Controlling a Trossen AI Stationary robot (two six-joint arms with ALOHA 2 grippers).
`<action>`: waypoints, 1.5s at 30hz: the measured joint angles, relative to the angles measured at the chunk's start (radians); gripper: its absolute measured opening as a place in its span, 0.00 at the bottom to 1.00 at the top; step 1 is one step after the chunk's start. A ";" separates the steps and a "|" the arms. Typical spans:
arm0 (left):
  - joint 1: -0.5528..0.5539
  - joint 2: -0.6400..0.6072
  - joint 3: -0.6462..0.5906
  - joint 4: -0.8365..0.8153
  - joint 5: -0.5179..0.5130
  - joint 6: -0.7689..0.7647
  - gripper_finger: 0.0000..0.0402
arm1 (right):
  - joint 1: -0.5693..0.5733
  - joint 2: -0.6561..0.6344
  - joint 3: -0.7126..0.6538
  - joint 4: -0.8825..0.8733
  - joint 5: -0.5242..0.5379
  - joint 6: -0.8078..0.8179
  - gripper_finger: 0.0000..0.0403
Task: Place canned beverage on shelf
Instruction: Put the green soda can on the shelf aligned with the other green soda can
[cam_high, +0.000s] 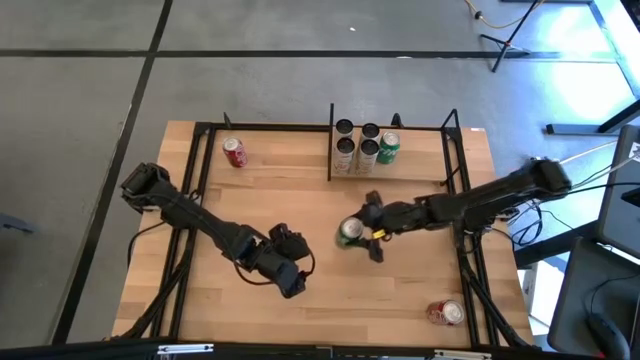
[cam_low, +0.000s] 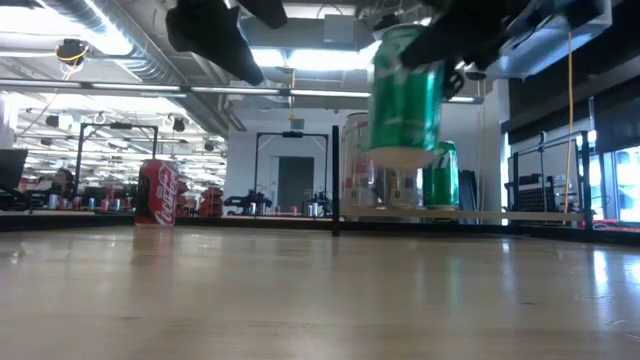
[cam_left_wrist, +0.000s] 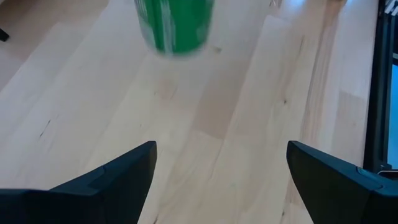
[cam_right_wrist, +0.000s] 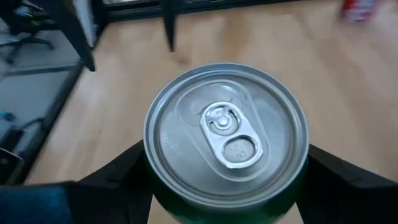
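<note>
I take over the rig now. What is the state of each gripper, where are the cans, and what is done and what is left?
Right gripper: shut on the green aluminium can, held upright clear above the wooden tabletop.
Left gripper: open, empty, waiting over the tabletop's front.
Wooden shelf board with black rods: already four cans at its left end.
Left: carry the green can to the shelf; two red cans remain on the tabletop.

Overhead, table-level and two close wrist cameras all catch the green can (cam_high: 350, 233).

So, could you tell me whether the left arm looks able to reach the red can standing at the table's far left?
Probably yes: the left gripper is open and empty, and bare tabletop lies between it and the red can.
</note>
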 joint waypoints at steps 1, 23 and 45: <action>0.005 0.000 0.000 0.000 0.008 0.000 0.86 | 0.000 -0.038 0.000 -0.050 0.027 -0.005 0.68; 0.047 -0.002 0.000 0.003 0.054 0.015 0.86 | -0.576 -0.543 -0.157 -0.509 -0.142 -0.217 0.68; 0.062 -0.002 0.000 0.000 0.055 0.031 0.86 | -0.903 -0.318 -0.249 -0.186 -0.336 -0.270 0.68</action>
